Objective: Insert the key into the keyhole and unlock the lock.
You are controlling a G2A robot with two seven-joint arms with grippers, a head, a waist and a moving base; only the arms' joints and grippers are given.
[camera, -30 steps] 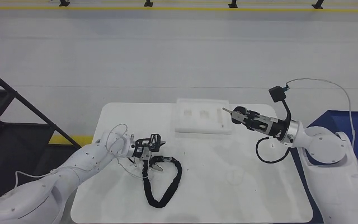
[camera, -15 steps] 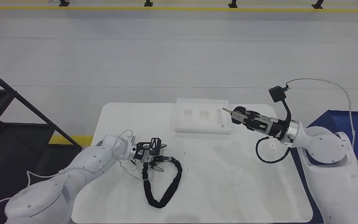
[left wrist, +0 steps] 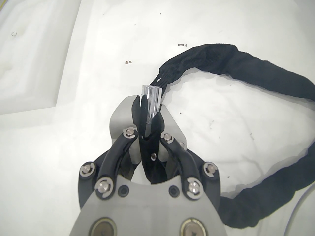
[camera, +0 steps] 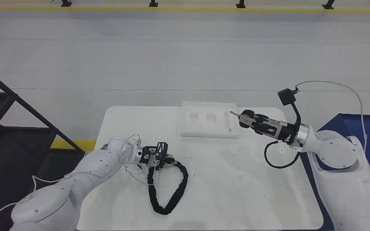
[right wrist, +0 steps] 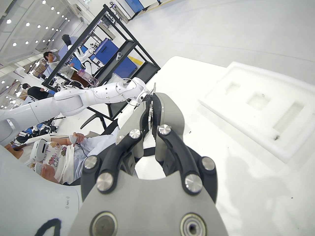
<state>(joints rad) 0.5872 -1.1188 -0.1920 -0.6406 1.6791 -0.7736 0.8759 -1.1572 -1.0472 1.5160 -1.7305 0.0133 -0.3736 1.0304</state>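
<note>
While the left gripper [camera: 163, 161] clamps the lock [camera: 180, 183] (lower left), the right gripper [camera: 241, 118] pinches the key [camera: 234, 114], centre right.

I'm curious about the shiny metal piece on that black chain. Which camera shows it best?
Left wrist view: the silver cylinder is close up, clamped in the left gripper. The top view makes it a tiny speck; the right wrist view, too distant to tell.

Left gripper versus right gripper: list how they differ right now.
The left gripper clamps the lock's silver cylinder; the right gripper clamps the key. The left gripper sits low by the black chain; the right gripper is across the table by the foam tray. Both are shut.
</note>
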